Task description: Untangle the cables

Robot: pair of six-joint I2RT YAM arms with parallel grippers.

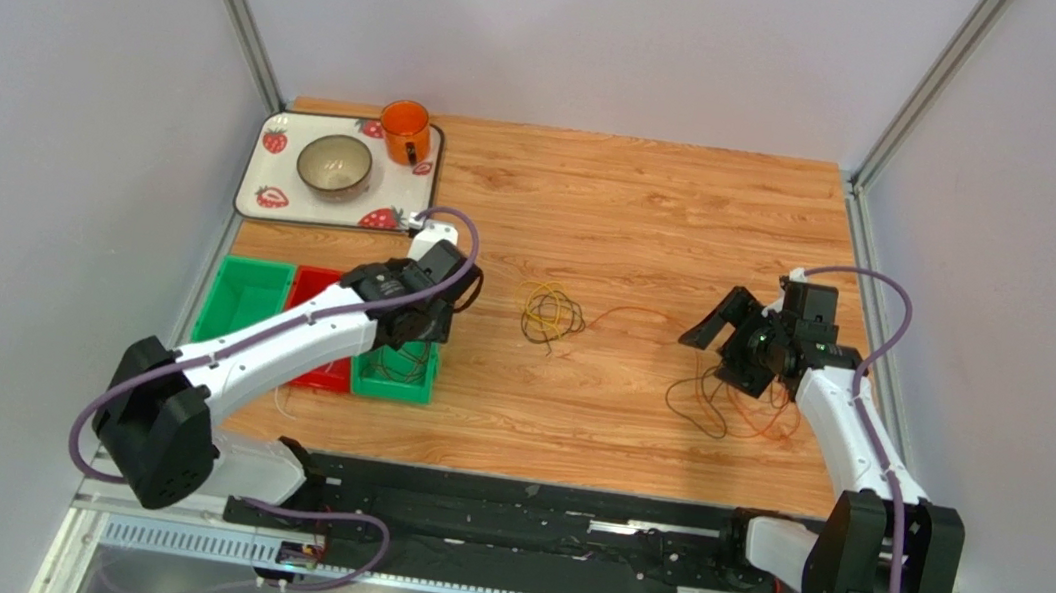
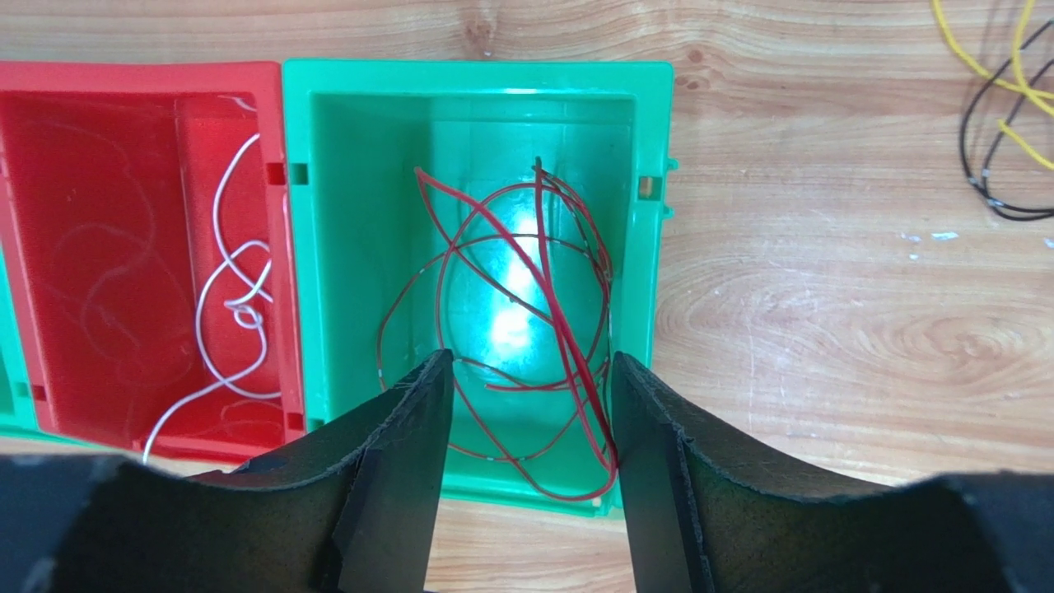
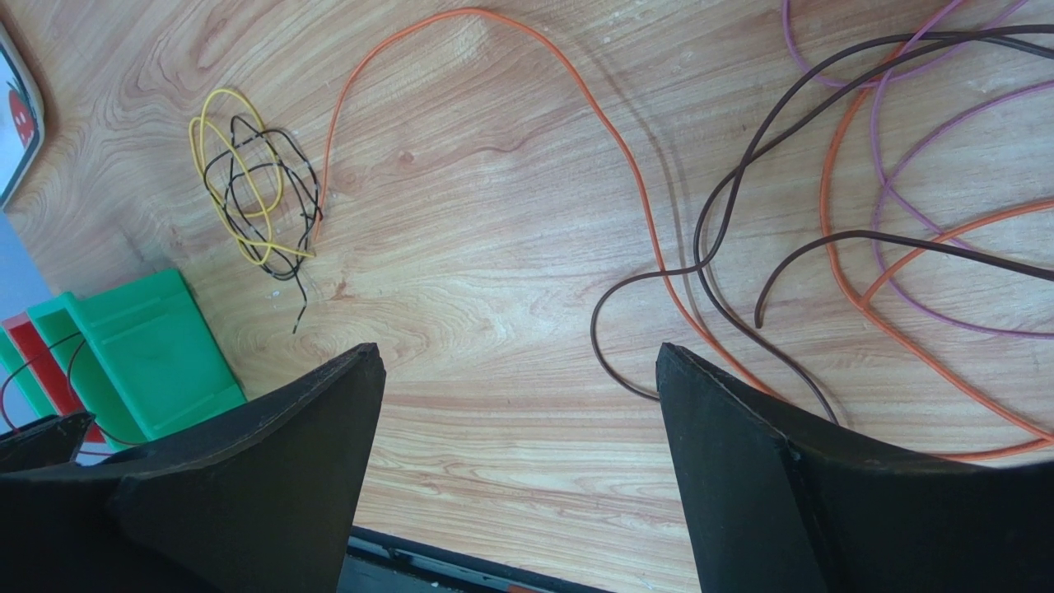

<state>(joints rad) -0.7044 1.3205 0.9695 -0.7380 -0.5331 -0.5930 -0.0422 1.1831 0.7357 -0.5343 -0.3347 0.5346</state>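
left gripper (image 2: 530, 366) parted and empty over the green bin (image 2: 334, 247); right gripper (image 3: 517, 358) spread wide, empty, above the desk (image 3: 495, 272)
the left wrist view shows a thin red cable (image 2: 563, 321) coiled in the green bin and a white cable (image 2: 251, 311) in the red bin (image 2: 74, 87); the right wrist view shows orange (image 3: 615, 138), dark brown (image 3: 718, 198) and purple (image 3: 891, 124) cables crossing on the desk, the orange one reaching a yellow-black tangle (image 3: 254, 198).

The top view looks down from high over the near edge on the whole table (image 1: 651, 206). The left wrist view looks straight down, close, into the green bin (image 2: 476, 77) and red bin (image 2: 124, 77). The right wrist view slants leftward, close over the table. Both wrist views share the green bin and yellow-black tangle (image 3: 254, 185).
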